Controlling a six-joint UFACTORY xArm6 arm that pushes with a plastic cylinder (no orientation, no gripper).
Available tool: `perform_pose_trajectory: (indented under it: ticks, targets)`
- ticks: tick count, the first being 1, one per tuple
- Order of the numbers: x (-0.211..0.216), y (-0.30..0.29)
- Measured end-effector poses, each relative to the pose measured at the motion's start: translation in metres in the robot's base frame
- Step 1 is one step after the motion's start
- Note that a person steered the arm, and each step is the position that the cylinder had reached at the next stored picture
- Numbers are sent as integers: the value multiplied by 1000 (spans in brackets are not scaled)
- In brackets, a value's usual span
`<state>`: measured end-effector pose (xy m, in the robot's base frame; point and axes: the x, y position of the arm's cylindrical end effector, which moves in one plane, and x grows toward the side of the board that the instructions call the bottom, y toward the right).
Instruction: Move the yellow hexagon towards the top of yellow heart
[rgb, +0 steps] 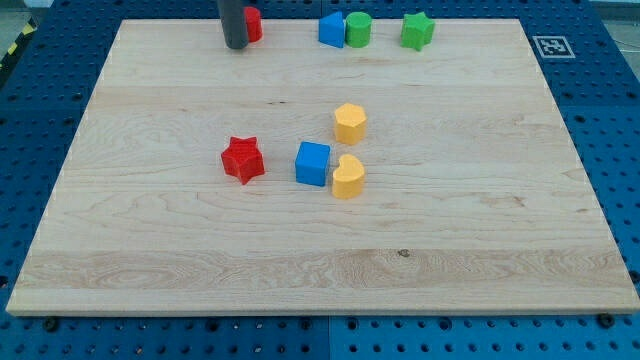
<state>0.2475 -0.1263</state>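
The tip (236, 46) rests at the bench (480, 260) top edge beside a red block (252, 23); no jaws show. The yellow hexagon (350, 122) sits just above the yellow heart (348, 177).

A: Where is my tip (236, 46) seen?

B: At the board's (480, 250) top edge, touching a red block (253, 23), well apart from the yellow hexagon (350, 122).

A: How are the middle blocks placed?

B: The hexagon is set just above the yellow heart (348, 177); a blue cube (313, 163) touches the heart's left, with a red star (242, 159) further left.

A: And along the top?

B: A blue block (331, 29), green cylinder (358, 29) and green star (417, 30) are lined up.
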Motion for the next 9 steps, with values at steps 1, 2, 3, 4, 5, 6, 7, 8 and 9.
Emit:
perform_pose_trajectory:
  ticks: [1, 2, 3, 4, 5, 6, 7, 8, 9]
  targets:
    - [22, -1]
    - [56, 6]
    - [97, 6]
    - [134, 19]
    - [144, 66]
    - [149, 123]
    - [169, 146]
    - [196, 160]
    - [206, 194]
